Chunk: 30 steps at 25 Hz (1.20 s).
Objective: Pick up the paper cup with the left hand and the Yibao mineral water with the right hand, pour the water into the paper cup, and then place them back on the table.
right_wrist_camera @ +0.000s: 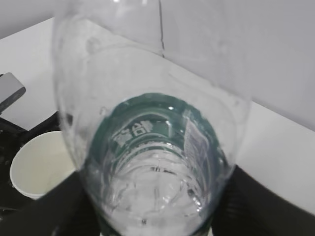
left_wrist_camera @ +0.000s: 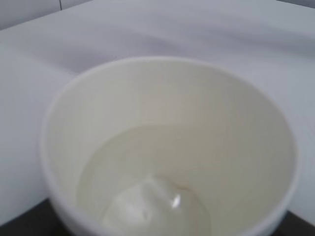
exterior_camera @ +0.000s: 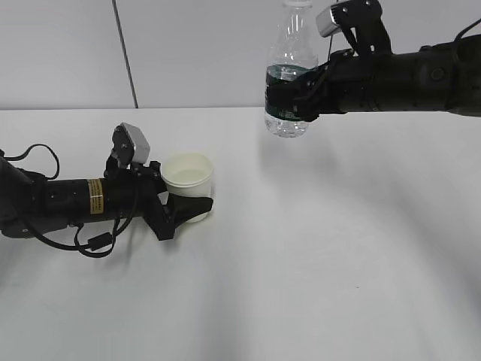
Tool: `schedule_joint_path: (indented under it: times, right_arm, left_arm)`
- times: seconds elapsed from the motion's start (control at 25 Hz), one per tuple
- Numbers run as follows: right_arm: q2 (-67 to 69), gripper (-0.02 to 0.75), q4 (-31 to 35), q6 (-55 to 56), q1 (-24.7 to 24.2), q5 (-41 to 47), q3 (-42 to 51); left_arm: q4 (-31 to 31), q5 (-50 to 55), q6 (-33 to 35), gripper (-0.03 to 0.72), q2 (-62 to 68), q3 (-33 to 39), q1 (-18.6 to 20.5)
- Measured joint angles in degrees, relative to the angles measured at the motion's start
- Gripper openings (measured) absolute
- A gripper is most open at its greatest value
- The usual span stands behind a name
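Observation:
The white paper cup (exterior_camera: 188, 174) stands on the white table (exterior_camera: 338, 248) at the left, between the fingers of my left gripper (exterior_camera: 192, 204), which is opening. It fills the left wrist view (left_wrist_camera: 167, 147) and has a little water at its bottom. My right gripper (exterior_camera: 289, 92) is shut on the green label of the Yibao mineral water bottle (exterior_camera: 289, 64), held upright in the air at the upper middle, well above and right of the cup. The bottle (right_wrist_camera: 152, 147) fills the right wrist view, with the cup (right_wrist_camera: 42, 164) at lower left.
A pale grey panelled wall (exterior_camera: 188, 53) runs behind the table. The left arm (exterior_camera: 68, 199) with its yellow sticker and cables lies low over the table at the left. The right arm (exterior_camera: 406, 75) reaches in from the upper right.

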Motion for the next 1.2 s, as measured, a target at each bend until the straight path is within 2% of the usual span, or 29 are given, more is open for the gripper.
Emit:
schedule_joint_path:
  times: [0.44,0.76,1.04,1.2]
  right_arm:
    - [0.0,0.445,2.95,-3.94,0.0,-0.43,0.0]
    - [0.0,0.445,3.64,-4.35,0.0,-0.43,0.0]
    - [0.0,0.445,4.25,-4.58,0.0,-0.43,0.0]
    - [0.0,0.445,4.37,-4.86,0.0,-0.43,0.0]
  left_arm:
    - [-0.71,-1.61,1.12,0.528,0.38,-0.05,0.0]
    - [3.42,-1.67,-1.29,0.54,0.49,-0.11,0.43]
    - [6.59,-0.71,-2.42,0.543,0.49,-0.11,4.9]
    - [11.58,-1.38,-4.4,0.543,0.3,-0.11,7.48]
